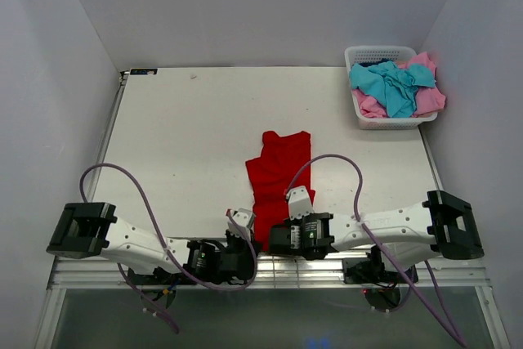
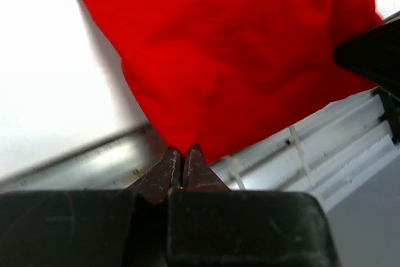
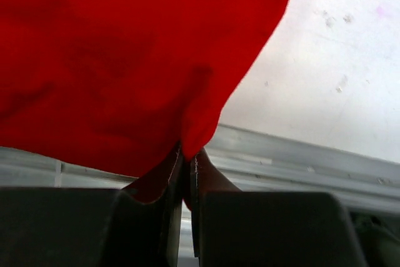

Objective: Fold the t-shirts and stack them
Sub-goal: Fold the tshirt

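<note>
My left fingers [image 2: 161, 173] are clenched on the near edge of the red t-shirt [image 1: 278, 177]; my right fingers [image 3: 212, 182] pinch that edge just beside them; the shirt lies lengthwise on the white surface [image 1: 188, 136]; a turquoise t-shirt [image 1: 392, 87] and a pink t-shirt [image 1: 431, 100] lie in the far-right basket [image 1: 372, 53].

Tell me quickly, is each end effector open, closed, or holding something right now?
Left end effector: closed, pinching an edge of the bright red cloth t-shirt.
Right end effector: closed, pinching the same t-shirt's edge.
</note>
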Controlling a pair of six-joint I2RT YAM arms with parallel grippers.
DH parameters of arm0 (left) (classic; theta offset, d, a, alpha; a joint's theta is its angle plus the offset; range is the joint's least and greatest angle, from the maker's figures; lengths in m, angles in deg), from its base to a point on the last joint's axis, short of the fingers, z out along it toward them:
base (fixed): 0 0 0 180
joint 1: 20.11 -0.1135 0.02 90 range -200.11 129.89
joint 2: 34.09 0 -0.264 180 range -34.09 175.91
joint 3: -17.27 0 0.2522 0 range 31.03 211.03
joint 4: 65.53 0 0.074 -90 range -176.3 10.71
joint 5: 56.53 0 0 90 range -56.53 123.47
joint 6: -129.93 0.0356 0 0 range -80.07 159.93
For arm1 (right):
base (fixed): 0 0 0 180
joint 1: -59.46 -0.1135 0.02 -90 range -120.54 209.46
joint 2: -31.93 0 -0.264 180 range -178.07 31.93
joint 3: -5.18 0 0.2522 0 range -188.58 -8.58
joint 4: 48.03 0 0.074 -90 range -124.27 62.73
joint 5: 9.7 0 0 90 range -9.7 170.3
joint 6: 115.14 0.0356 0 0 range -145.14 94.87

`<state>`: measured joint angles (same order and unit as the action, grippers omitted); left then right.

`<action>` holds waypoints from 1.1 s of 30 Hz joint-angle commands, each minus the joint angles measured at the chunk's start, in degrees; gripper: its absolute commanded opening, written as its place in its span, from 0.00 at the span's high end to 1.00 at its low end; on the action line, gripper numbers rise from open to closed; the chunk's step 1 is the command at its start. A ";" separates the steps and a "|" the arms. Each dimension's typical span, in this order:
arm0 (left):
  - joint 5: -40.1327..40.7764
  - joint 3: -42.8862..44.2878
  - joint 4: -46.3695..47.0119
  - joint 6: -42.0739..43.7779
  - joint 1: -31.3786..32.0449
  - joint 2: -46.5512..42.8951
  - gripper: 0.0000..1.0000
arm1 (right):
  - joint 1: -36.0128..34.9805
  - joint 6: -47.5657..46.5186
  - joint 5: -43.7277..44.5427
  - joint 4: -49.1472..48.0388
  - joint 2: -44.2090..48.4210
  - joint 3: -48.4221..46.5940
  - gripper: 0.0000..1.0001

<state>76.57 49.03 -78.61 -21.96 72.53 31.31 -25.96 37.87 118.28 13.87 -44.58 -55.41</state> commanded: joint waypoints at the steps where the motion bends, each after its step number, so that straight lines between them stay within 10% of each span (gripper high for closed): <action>1: 13.14 8.26 -17.97 -13.68 6.84 3.65 1.00 | -6.14 16.34 7.18 18.60 -3.20 -9.47 0.92; 9: 24.49 27.33 -41.45 -24.15 12.39 7.28 1.00 | -10.63 19.53 13.17 26.83 -6.28 -21.37 0.92; 33: 46.64 27.44 -46.47 -30.12 12.04 3.32 1.00 | -10.11 32.89 34.08 26.66 -0.13 -16.45 0.92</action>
<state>115.95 74.54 -122.76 -49.26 84.88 33.98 -36.50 66.85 144.66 38.50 -45.67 -71.34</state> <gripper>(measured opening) 0.025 0.087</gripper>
